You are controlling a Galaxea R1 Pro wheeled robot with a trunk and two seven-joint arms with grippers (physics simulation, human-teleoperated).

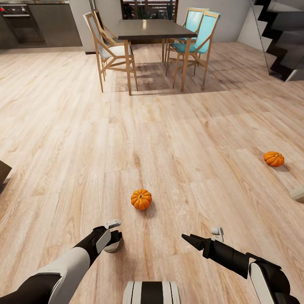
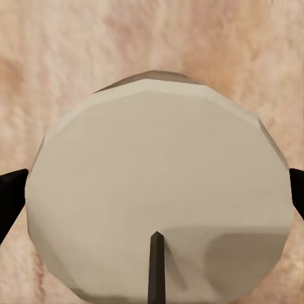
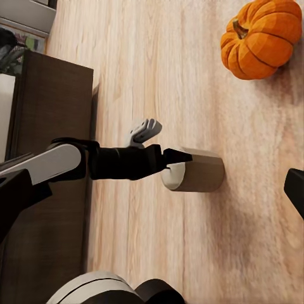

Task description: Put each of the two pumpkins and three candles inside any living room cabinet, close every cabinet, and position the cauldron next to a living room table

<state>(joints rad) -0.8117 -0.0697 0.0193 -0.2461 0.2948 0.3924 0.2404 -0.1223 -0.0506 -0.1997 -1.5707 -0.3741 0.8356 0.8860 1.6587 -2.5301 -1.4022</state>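
Our left pincer (image 1: 113, 240) reaches down over a candle (image 1: 114, 245) standing on the pale wood floor (image 1: 63, 139), its dark fingers (image 2: 11, 196) set on either side of the stubby cylinder; the left wrist view looks straight onto the candle's flat pale top (image 2: 161, 190), with the finger edges at both rims, and from the right wrist view the fingertips meet the candle (image 3: 193, 170) at its end, so we appear to be grasping it, though we cannot tell how firmly the pads press. Our right pincer (image 1: 190, 240) hovers beside it over bare floor, well apart from the candle, its fingers spread wide open and holding nothing. Just ahead of the two pincers, between them, sits a bright orange pumpkin (image 1: 141, 199), resting on the floor; the right wrist view shows the same pumpkin (image 3: 261, 37) near the candle. A second pumpkin (image 1: 274, 158) lies farther off, ahead and to the right of the right pincer. Beyond the left arm, in the right wrist view, a dark brown cabinet (image 3: 50, 126) stands along the floor. Far ahead of both pincers stands a dark dining table (image 1: 154, 29) with wooden chairs (image 1: 107, 50), two of them turquoise (image 1: 198, 33).
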